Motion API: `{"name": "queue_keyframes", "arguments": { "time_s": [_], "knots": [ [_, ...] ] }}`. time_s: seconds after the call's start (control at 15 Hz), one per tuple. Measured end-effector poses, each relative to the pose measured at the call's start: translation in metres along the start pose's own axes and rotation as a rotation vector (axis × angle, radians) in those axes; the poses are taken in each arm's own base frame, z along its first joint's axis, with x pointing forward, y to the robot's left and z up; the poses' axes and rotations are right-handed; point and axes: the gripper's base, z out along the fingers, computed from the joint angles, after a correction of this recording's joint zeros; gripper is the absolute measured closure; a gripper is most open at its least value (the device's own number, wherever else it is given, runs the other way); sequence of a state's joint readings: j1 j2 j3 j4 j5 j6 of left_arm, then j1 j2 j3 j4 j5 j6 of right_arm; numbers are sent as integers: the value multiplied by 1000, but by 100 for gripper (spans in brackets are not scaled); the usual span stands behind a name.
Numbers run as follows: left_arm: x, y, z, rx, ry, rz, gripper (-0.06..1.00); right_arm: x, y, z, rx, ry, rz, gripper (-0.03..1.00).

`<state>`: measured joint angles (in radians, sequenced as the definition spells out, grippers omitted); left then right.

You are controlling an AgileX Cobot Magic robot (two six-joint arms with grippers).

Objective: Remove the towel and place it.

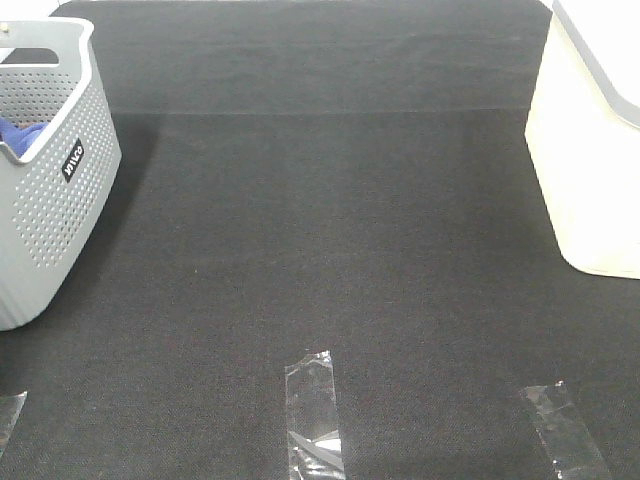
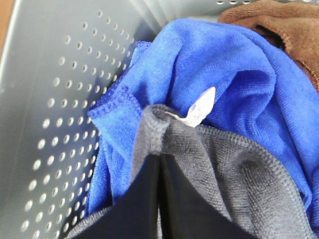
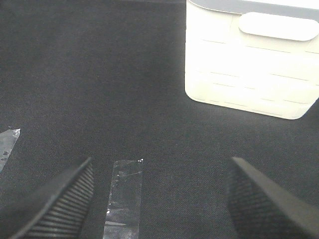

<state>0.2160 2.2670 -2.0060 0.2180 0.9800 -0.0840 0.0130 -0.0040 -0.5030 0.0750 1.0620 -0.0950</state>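
Slate-grey terry towel [image 2: 244,174], hemmed fold pinched between fingers [image 2: 134,209]

Light fell softly from above. The cream plastic bin [image 1: 590,160] at the dark tabletop's [image 1: 330,250] right edge was blown out, and the clear tape strips [image 1: 313,410] by the front edge glared. The grey perforated plastic basket [image 1: 50,200] threw a soft shadow toward the tabletop's middle. The right gripper [image 3: 160,165] looked slightly blurred up close.

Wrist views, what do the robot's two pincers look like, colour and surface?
The left pincer shows two smooth black fingers tapering toward their tips. The right pincer has black fingers too, with ribbed, knurled gripping faces. No cables or markings show, and the arms are out of view.
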Motion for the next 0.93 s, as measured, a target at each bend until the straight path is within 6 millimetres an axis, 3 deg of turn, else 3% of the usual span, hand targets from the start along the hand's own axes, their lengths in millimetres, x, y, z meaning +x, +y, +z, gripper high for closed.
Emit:
{"name": "queue_keyframes", "arguments": {
  "time_s": [0.27,0.47,0.53,0.6,0.93],
  "knots": [
    [-3,1,-6,1,-29,19,94,0,0,0,0,0,0,27],
    [-13,7,-48,15,-131,19,94,0,0,0,0,0,0,27],
    [-13,7,-48,15,-131,19,94,0,0,0,0,0,0,27],
    [-16,7,-68,50,-173,24,94,0,0,0,0,0,0,27],
    [-19,-1,-133,225,-309,79,94,0,0,0,0,0,0,27]
  ]
}}
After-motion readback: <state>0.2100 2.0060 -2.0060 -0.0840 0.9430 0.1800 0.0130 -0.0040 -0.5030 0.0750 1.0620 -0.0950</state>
